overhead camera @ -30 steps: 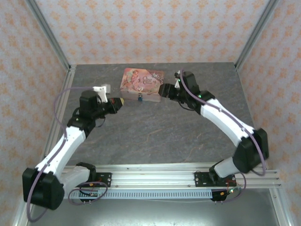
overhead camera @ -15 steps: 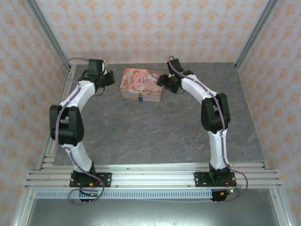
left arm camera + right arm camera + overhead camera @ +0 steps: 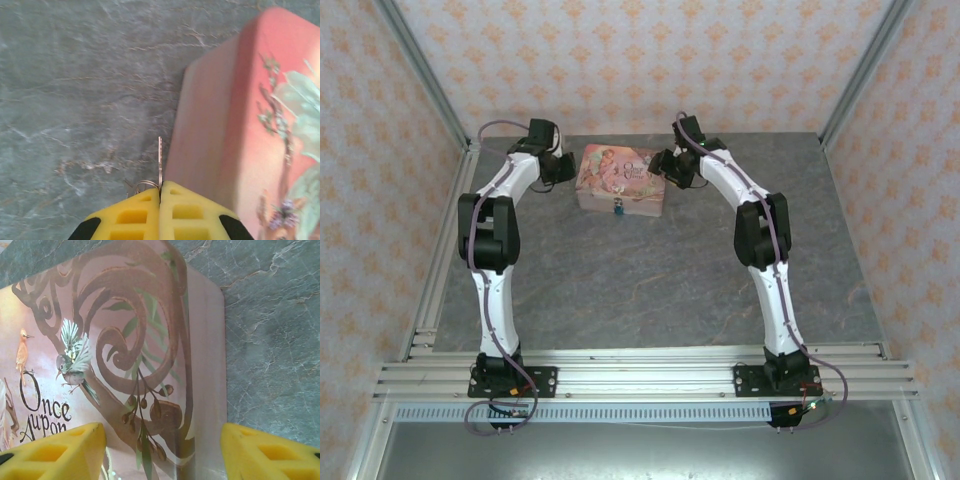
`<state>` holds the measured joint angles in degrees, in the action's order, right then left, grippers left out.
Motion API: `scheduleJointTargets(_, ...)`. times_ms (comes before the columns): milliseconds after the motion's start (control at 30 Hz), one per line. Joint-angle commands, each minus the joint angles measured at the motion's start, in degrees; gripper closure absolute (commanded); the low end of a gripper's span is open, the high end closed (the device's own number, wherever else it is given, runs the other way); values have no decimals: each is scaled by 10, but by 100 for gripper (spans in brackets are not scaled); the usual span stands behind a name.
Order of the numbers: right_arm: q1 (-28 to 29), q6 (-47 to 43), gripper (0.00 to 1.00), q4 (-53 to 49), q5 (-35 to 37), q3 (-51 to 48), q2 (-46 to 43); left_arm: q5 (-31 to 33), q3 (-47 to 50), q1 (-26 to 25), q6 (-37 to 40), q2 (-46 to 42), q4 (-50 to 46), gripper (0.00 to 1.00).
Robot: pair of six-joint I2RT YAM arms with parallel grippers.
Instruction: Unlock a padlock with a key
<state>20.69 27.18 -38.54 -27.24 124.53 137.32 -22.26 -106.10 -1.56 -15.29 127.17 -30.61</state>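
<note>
left gripper (image 3: 160, 202): fingers (image 3: 132, 217) pressed together, clamped on the key (image 3: 160, 159). The thin blade sticks straight out past the tips, with a bit of wire ring (image 3: 141, 184) beside it. The blade sits just beside the left end wall of the pink tin (image 3: 235, 130), low over the bench (image 3: 75, 75). The padlock (image 3: 617, 208) hangs mid-front of the tin, so the key is round the corner from it and not lined up.

right gripper (image 3: 162, 450): fingers (image 3: 65, 450) wide apart above the tin's right end, holding nothing.

Step as I read it: brace the tin, then bring the key to the lock. To do it well:
- Close right on the tin before any insertion push, or the tin likely slides.
- Swing left round to the front face with the blade in line with the keyway. Keyway orientation is too small to tell.
- The grip on the key is short, so side load could twist it. Go in straight.

Pose: both arms reach far out, elbows high, wrists turned inward at the tin's ends.
</note>
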Motion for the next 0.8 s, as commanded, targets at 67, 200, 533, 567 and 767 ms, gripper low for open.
scheduleJointTargets(67, 1, -19, 40, -22, -23, -56, -8, -24, 36, -30, 5, -30, 1, 100)
scheduleJointTargets(200, 2, -19, 42, 21, -32, -149, -54, -28, 85, -48, 6, -54, 22, 100)
scheduleJointTargets(533, 3, 4, 44, 113, -28, -398, -200, -23, 229, -99, -10, -138, 90, 100)
scheduleJointTargets(567, 3, 4, 44, 115, -24, -411, -212, -21, 241, -103, -13, -147, 98, 100)
scheduleJointTargets(767, 3, 0, 40, 111, 32, -480, -290, -20, 329, -120, -33, -219, 146, 100)
